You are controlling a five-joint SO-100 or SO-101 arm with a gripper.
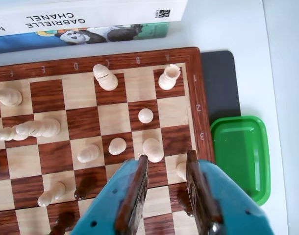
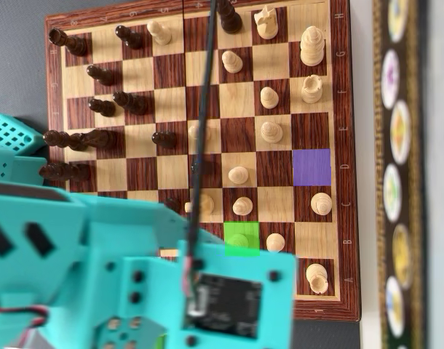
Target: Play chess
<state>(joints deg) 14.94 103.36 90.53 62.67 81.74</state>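
- The teal claw point(image 1: 166, 164) hung over the right side of the chessboard point(image 1: 115, 59) in the wrist view, its wood-lined jaws standing apart and gripping nothing.
- A light piece point(image 1: 152, 149) stood just beyond the left fingertip, with another light piece point(image 1: 182, 169) partly hidden beside the right one; a descent slightly off line would likely have tipped either.
- In the overhead view a green-marked square point(image 2: 242, 239) held a light piece, apparently the one to be moved, and a purple-marked square point(image 2: 311, 166), well apart from it, lay bare; the arm hid the claw there, so alignment could not be judged.
- Neighbouring light pawns point(image 2: 276, 242) crowded the marked piece, so open jaws risked straddling two at once.
- Rounded pawn heads looked liable to slip from a high grip.
- The green tray point(image 1: 242, 156) sat on the counter beside the board, close enough to catch a toppled piece.
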